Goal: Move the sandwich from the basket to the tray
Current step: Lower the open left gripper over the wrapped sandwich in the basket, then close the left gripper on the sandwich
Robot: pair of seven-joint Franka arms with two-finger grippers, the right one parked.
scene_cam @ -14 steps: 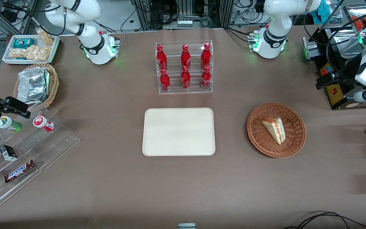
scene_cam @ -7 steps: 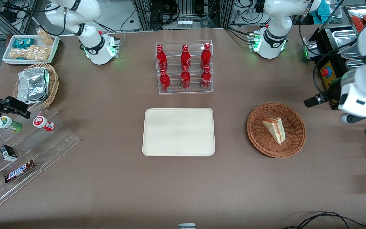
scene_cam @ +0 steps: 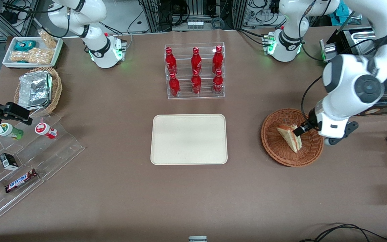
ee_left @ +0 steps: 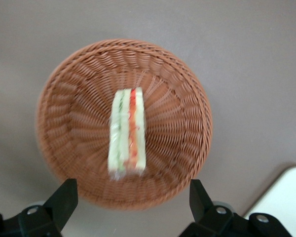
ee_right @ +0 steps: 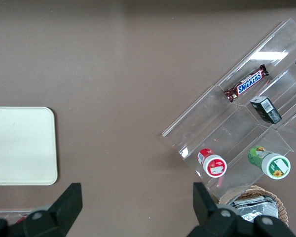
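With our claw (ee_left: 128, 207) spread wide above the triangular white-bread sandwich (ee_left: 127, 131) in the round reddish-brown wicker basket (ee_left: 187, 123), we risk crushing its soft layers by closing hard.

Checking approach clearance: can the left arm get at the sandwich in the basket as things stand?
Probably yes. The end effector hangs open above the sandwich, which lies alone in the basket with nothing over it. The low rim shouldn't block a descent from above.

Reddish-brown woven basket (ee_left: 187, 123); pale sandwich (ee_left: 127, 129) striped green and, seemingly, orange-red; cream tray (scene_cam: 189, 139); black pincer (ee_left: 130, 205); brown desk (scene_cam: 119, 195).
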